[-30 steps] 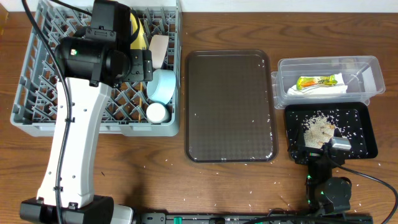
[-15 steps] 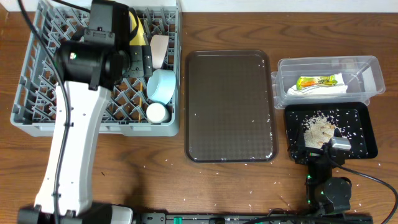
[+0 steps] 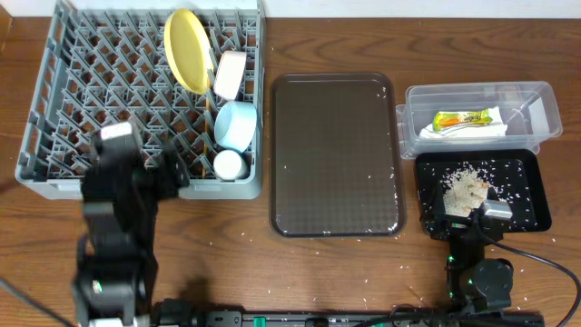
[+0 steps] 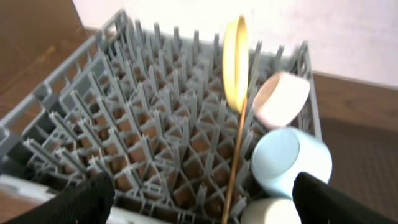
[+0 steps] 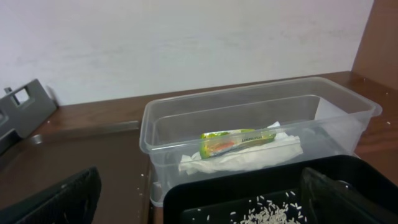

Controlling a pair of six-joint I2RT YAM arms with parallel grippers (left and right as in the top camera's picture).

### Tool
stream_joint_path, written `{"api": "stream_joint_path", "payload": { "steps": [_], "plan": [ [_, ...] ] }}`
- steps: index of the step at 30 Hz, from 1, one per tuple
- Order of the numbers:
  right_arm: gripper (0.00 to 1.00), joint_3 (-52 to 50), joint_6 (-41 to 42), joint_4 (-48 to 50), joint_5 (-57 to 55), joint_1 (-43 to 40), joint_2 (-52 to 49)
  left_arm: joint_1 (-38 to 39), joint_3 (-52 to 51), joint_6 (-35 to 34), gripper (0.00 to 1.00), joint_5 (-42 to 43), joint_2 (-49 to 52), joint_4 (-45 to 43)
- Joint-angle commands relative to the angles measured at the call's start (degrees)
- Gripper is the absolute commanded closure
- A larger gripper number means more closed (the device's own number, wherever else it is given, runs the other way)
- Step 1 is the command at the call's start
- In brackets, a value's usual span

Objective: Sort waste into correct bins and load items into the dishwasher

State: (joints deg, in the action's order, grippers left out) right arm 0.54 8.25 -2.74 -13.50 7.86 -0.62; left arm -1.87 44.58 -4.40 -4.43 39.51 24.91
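Note:
The grey dish rack (image 3: 54, 136) holds the upright yellow plate (image 3: 186, 50), white bowl (image 3: 229, 74), light blue bowl (image 3: 236, 124) and white cup (image 3: 229, 163). The left wrist view shows the rack (image 4: 124, 124), the plate (image 4: 235, 62) and the chopsticks (image 4: 237, 155) leaning among the pegs. My left gripper (image 4: 199, 202) is open and empty at the rack's front edge. The clear tub (image 3: 536, 91) holds the wrapper (image 3: 463, 118) on the napkin (image 3: 472, 133). The black tray (image 3: 536, 195) holds rice (image 3: 465, 189). My right gripper (image 5: 199, 199) is open and empty in front of the black tray (image 5: 205, 193).
The dark brown serving tray (image 3: 336, 154) lies between the rack and the bins, with a few rice grains on it. More loose grains dot the wooden table (image 3: 227, 263) near the front. The right arm base (image 3: 481, 272) sits at the front right.
My left arm has pulled back from above the rack to its front edge. The yellow plate, hidden under the arm before, now shows standing in the rack. The right arm has not moved.

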Motion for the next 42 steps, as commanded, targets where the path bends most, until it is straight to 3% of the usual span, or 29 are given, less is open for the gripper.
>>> {"api": "stream_joint_path", "payload": {
  "steps": [1, 4, 13, 22, 42],
  "plan": [
    [0.01, -0.2, -0.8, -0.2, 0.1, 0.8, 0.3, -0.3, -11.3, 0.4, 0.09, 1.5, -8.6, -7.9],
    [0.01, -0.2, -0.8, -0.2, 0.1, 0.8, 0.3, -0.3, -22.5, 0.0, 0.09, 1.5, -17.4, -15.8],
    [0.01, -0.2, -0.8, -0.2, 0.1, 0.8, 0.3, -0.4, -38.2, 0.1, 0.08, -0.1, -36.1, -20.0],
    [0.01, -0.2, -0.8, -0.2, 0.1, 0.8, 0.3, -0.4, -44.3, 0.1, 0.09, -1.1, -39.0, -23.8],
    [0.01, -0.2, -0.8, -0.2, 0.1, 0.8, 0.3, -0.4, -44.3, 0.1, 0.09, -0.3, -39.2, -21.2]
  ]
}}
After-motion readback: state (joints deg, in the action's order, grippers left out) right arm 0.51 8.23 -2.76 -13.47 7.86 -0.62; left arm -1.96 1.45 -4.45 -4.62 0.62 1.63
